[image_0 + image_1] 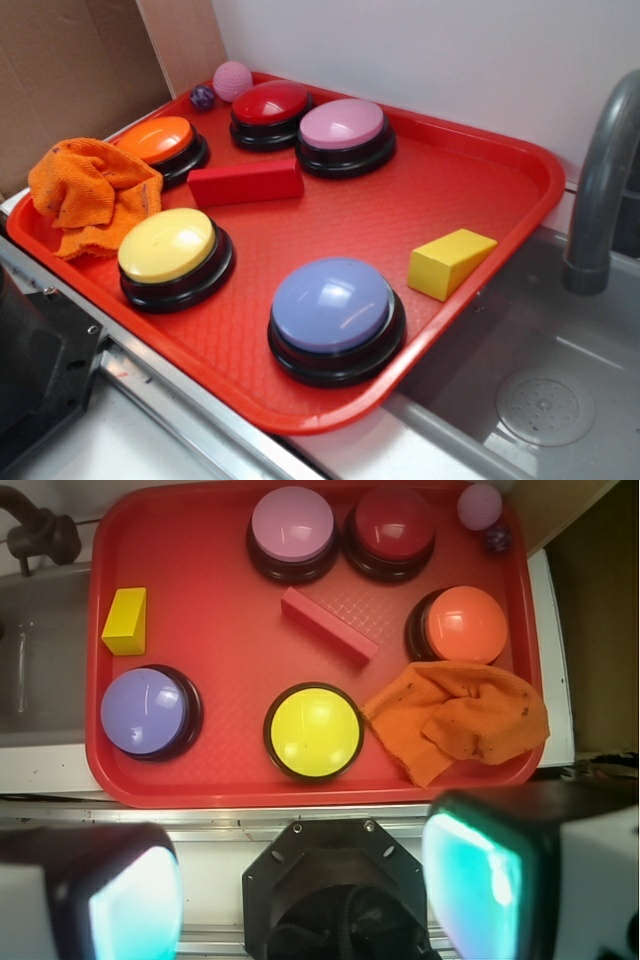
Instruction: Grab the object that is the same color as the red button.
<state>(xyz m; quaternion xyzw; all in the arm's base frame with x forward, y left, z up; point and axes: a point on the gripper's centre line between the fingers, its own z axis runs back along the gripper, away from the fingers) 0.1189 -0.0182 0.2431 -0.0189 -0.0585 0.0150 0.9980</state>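
The red block (246, 183) (329, 626), a smooth long bar, lies flat on the red tray (470, 190) (210, 590) between the orange, pink and yellow buttons. Behind it at the tray's far edge stands the dark-red domed button (270, 105) (392, 525) on its black base. My gripper (305, 885) is open, its two cyan-lit pads wide apart with nothing between them. It hovers high above the robot's base, outside the tray's near edge and well away from the block. In the exterior view the gripper does not show.
Also on the tray: pink button (343, 128), orange button (156, 140), yellow button (168, 247), lavender button (333, 305), yellow wedge (450, 262), crumpled orange cloth (90, 192), pink ball (232, 80), small purple ball (203, 97). A grey faucet (600, 180) and sink lie beside the tray.
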